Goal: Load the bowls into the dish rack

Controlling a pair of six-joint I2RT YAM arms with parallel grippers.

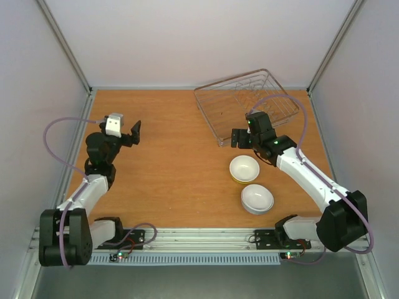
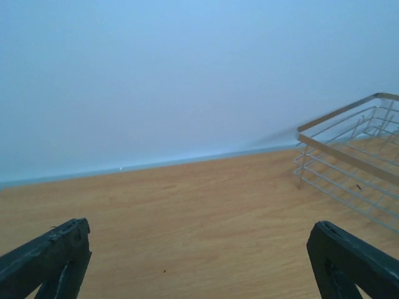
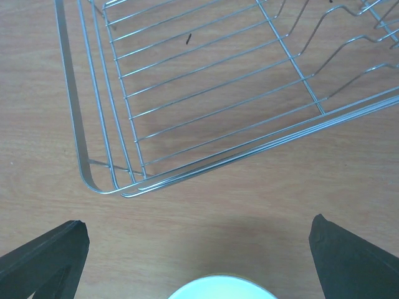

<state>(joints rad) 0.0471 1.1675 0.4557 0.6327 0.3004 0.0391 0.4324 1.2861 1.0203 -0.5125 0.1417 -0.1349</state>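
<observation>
rack [image 1: 246, 103]: silver wire basket with raised sides, flat on the bench [image 1: 168, 180] at its far right, turned askew to the bench edges.
bowl one [image 1: 244, 169]: white inside, with a yellow edge showing along the near side. Upright on the bench, outside the rack, a little nearer than the rack's near-left corner and apart from the wire.
bowl two [image 1: 257, 199]: white or pale grey, upright on the bench, also outside the rack. Farther from the rack than bowl one and just beside that bowl; touching or not, cannot tell.
right hand [image 3: 198, 224]: spread wide, pinching nothing. Over bare wood between the rack's near-left corner and bowl one. In the wrist view, the rack's rounded corner lies ahead and a pale bowl rim sits at the bottom edge, between the dark fingers [image 3: 43, 258].
left hand [image 2: 199, 233]: spread wide, pinching nothing. Well left of the rack, above the bench, pointed toward the far wall [image 1: 187, 37]; one corner of the rack shows at the right of the wrist view.
cables [image 1: 56, 134]: purple, one looping off each arm.
</observation>
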